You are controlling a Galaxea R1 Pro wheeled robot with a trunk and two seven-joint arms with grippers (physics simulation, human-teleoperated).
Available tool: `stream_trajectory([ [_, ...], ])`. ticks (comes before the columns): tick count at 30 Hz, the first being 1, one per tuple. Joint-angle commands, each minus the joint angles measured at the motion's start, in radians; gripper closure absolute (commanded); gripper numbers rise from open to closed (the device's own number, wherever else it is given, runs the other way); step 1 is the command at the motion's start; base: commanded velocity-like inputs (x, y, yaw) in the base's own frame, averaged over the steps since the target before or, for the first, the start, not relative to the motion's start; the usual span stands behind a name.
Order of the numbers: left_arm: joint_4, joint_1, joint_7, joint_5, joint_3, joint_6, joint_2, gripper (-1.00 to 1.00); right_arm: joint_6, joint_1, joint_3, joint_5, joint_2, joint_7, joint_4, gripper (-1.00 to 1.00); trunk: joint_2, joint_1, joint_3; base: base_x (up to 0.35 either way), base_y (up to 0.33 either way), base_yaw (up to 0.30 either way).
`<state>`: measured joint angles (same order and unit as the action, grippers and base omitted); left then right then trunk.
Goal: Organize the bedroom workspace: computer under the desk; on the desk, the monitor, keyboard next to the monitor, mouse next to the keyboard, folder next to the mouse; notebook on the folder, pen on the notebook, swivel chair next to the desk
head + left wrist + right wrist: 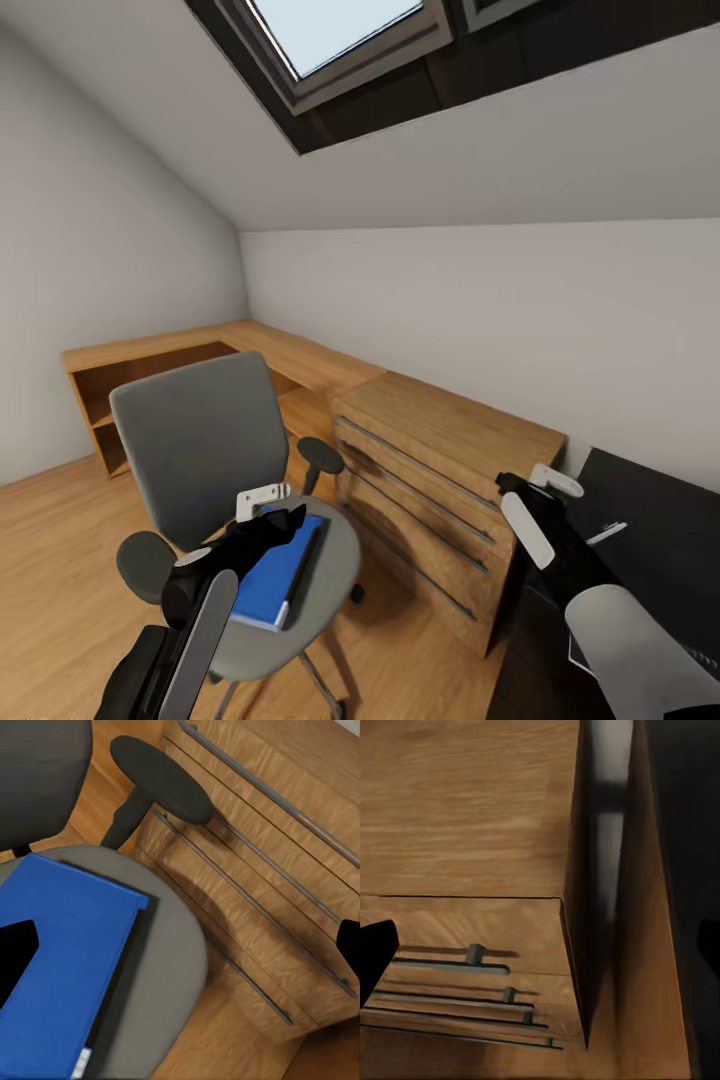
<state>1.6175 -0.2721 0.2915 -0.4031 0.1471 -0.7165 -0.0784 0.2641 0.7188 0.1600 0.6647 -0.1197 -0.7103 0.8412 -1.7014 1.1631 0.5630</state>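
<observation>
The grey swivel chair (pixel 195 440) stands on the wood floor at the left, with the bright-blue folder (pixel 275 575) lying flat on its seat. My left gripper (pixel 283 523) hovers open just above the folder's far end. In the left wrist view the folder (pixel 67 967) lies on the seat (pixel 169 945), and the left gripper (pixel 180 949) has nothing between its fingers. My right gripper (pixel 518 488) hangs open over the gap between the wood drawer unit and the black desk (pixel 665 530). A thin white pen (pixel 607 533) lies on the desk.
A light wood drawer unit (pixel 450 440) stands between chair and desk, close to the chair's black armrest (pixel 161 776). A low wooden shelf (pixel 150 360) runs along the far wall under the sloped ceiling and skylight (pixel 330 30). Open floor lies at the left.
</observation>
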Motion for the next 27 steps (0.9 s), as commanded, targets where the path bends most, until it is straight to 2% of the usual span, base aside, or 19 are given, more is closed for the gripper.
stream_trajectory([
  [1,0.001,-0.001,0.009,-0.01,0.0,-0.003,0.0,-1.0,0.006,0.001,0.009,0.004,-0.001,-0.008,0.003,-1.0,-0.001,0.0,0.001,0.0,0.0,0.086],
  [2,0.001,-0.001,0.01,-0.01,0.0,-0.003,0.0,-1.0,0.006,0.001,0.015,0.004,0.007,-0.009,0.004,-1.0,-0.001,0.0,0.001,0.0,0.0,0.018],
  [8,0.001,-0.001,0.009,-0.01,0.0,-0.003,0.0,-1.0,0.006,0.001,0.016,0.004,0.012,-0.009,0.005,-1.0,-0.001,0.0,0.001,0.0,0.0,0.007],
  [24,0.001,-0.001,0.01,-0.01,-0.004,-0.003,0.001,-1.0,0.001,-0.001,0.019,0.003,0.014,-0.017,0.004,-1.0,-0.001,0.0,0.001,0.0,0.0,0.261],
  [27,0.001,-0.001,0.01,-0.01,-0.004,-0.003,0.002,-1.0,0.001,-0.001,0.042,0.004,0.014,-0.016,0.005,-1.0,-0.001,0.0,0.001,0.0,0.0,0.276],
])
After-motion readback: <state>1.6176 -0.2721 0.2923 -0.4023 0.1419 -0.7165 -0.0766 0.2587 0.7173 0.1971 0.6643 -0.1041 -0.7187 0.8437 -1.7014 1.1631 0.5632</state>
